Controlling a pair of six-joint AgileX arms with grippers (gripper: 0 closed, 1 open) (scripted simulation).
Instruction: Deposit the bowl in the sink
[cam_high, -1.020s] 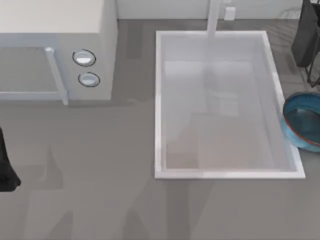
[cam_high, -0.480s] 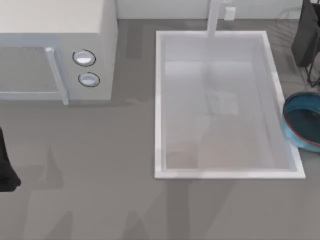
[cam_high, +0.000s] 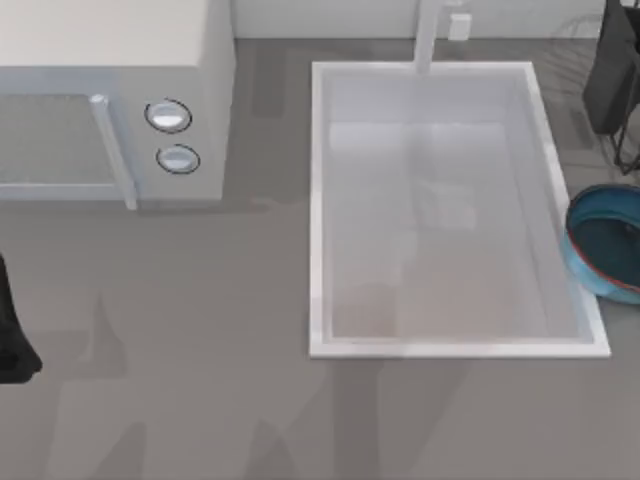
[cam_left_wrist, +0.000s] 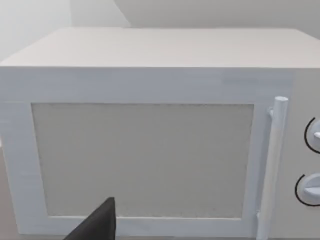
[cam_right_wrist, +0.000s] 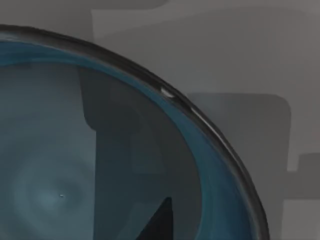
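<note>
Where grey table (cam_high: 200, 380) meets sink (cam_high: 318, 200), bowl (cam_high: 605, 245) sits rt.

Grey tabletop (cam_high: 200, 380), plain and matte, with soft shadows across the lower half of the frame. In the upper left, a white microwave (cam_high: 110, 60) with two round knobs and a vertical door handle, resting on the surface. Right of centre, the sink (cam_high: 316, 200), a large white rectangular basin with raised rim and a faucet post at its top short side. At the right edge, the bowl (cam_high: 605, 245), blue, just beside the basin's right rim.
</note>
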